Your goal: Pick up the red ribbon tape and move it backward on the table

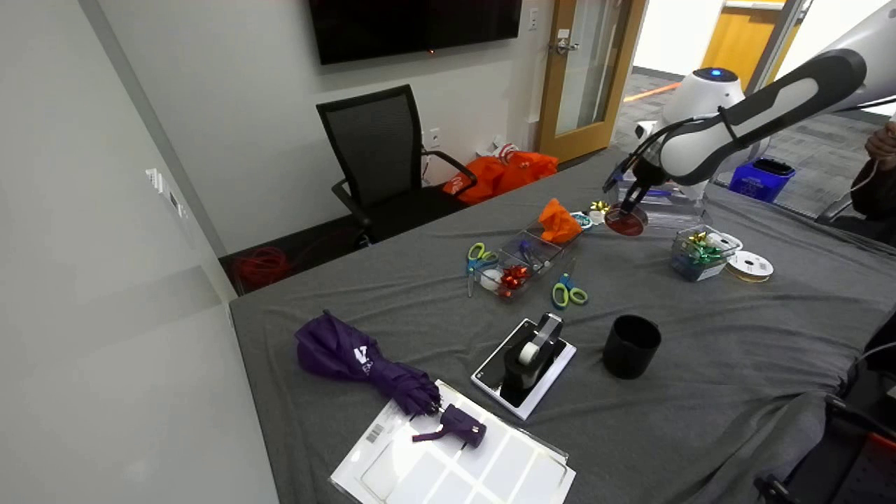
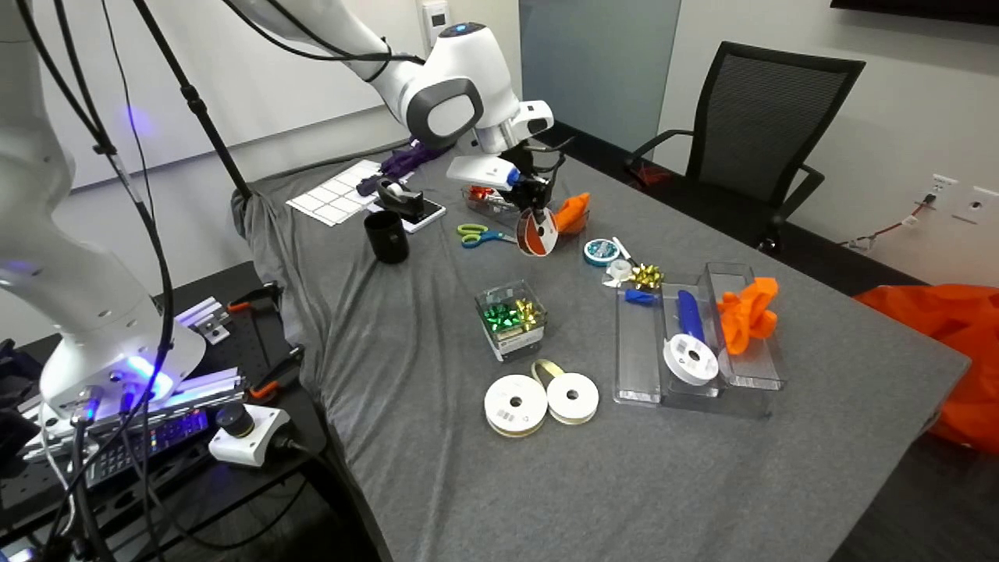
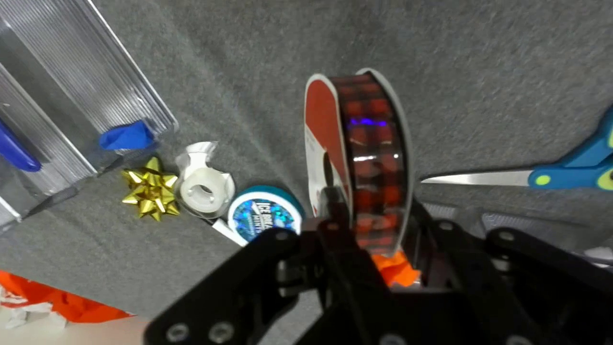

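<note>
Two fingers of the gripper hold the red ribbon tape across its thickness, one on each flat side; jaws parted only by the width of that roll. Location: above the grey cloth of the table, inboard of the long edge by the mesh chair.

Attitude: on edge, slightly tilted. Red-and-black plaid rim faces the wrist camera, long dimension running top to bottom of that view. Axle crosswise: one flat face toward the mint tin, the opposite toward the blue-and-green scissors. Face label part red, part white; print unreadable.

Tin lid: "ICE" legible, next word incomplete, "MIN" below it. Just beside the tin, clear tape; then gold bow and clear tray. Orange object at one end of the divided tray.

Toward the edge by the robot base: two white spools, flat, label print too small; black mug near the tape dispenser.

Purple umbrella near the corner between the chair-side edge and the white wall; white emblem, lettering unclear. Its handle lies on a white sheet bearing a barcode.
</note>
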You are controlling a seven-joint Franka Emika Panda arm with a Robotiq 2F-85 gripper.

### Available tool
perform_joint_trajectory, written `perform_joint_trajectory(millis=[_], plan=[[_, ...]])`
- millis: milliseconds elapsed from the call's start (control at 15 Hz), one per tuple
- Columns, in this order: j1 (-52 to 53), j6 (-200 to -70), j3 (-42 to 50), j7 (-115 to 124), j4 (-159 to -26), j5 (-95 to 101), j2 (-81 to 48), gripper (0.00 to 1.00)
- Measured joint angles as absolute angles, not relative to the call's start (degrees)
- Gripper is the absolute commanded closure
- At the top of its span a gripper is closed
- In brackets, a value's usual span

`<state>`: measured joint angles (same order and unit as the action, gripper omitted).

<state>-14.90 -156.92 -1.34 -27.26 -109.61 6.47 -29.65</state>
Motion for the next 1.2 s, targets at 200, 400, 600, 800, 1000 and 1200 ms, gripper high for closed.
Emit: perform_joint_trajectory(millis=[200,400,600,800,1000,1200], plan=[[-14.79,-157.98,-3.83,-31.16,-113.36,6.51,-29.28,0.93],[-15.01,-157.96,-6.27,-34.75,-116.78,6.22,-28.70,0.93],[-16.07,-157.71,-9.10,-39.06,-119.24,4.34,-28.37,0.93],[-17.58,-156.67,-11.94,-44.03,-121.50,0.41,-27.39,0.93],[-18.39,-153.30,-13.78,-48.03,-122.58,-4.15,-26.47,0.93],[-18.38,-149.47,-14.11,-50.48,-122.90,-7.76,-25.35,0.93]])
